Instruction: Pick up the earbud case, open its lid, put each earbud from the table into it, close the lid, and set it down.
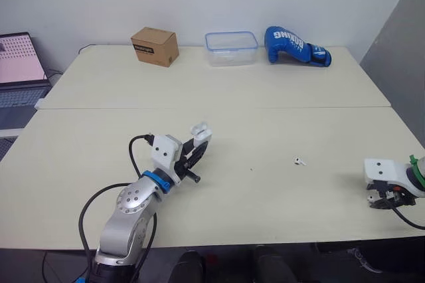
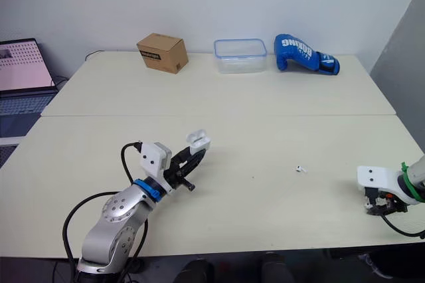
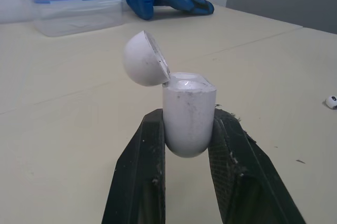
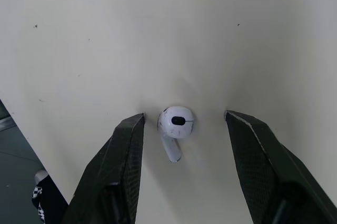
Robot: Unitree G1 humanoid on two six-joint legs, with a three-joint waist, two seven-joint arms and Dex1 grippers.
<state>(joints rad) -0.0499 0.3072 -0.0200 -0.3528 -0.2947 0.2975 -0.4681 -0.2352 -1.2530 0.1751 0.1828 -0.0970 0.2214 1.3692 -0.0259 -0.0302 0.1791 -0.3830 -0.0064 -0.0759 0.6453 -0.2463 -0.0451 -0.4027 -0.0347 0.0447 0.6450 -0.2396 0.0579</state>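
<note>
My left gripper [image 1: 198, 152] clamped the earbud case [image 3: 188, 111], lid [image 3: 142, 58] open; my right gripper [image 4: 184, 114] stood spread astride one earbud [image 4: 176, 122].

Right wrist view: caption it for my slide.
Open right gripper straddles an earbud lying on the table.

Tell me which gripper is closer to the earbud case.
Left. The left gripper is clamped on the open earbud case; the right gripper sits at the right edge of the table, open around an earbud.
</note>
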